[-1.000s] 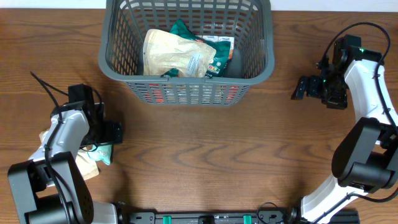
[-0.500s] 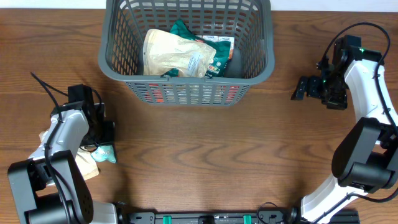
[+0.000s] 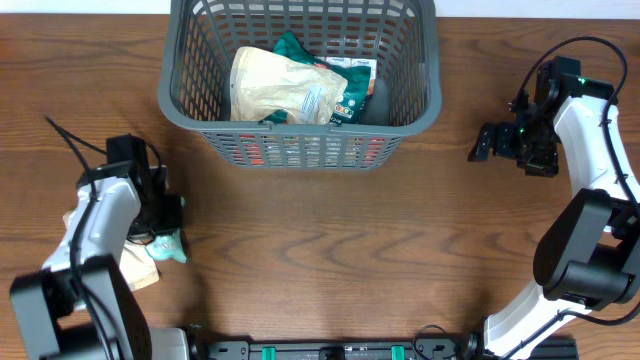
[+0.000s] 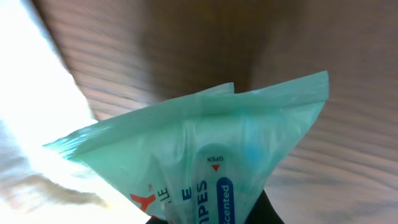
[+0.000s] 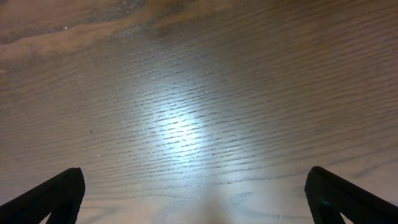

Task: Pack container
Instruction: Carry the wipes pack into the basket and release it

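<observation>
My left gripper point(image 3: 160, 218) has just clamped shut on the teal plastic wipes packet point(image 4: 205, 162), left on the brown wooden table point(image 3: 330, 250): pickup secured. The dark grey lattice plastic container point(image 3: 300, 140) stands far centre, partly filled. My right gripper point(image 3: 487, 142) hangs wide apart, empty.

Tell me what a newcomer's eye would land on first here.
The big dark grey container at the far edge of the table, with a beige pouch and green packets lying inside it. Next, the left claw at the near left, pinched shut on a teal wipes packet, while the right claw hangs open over the wood at the right.
</observation>
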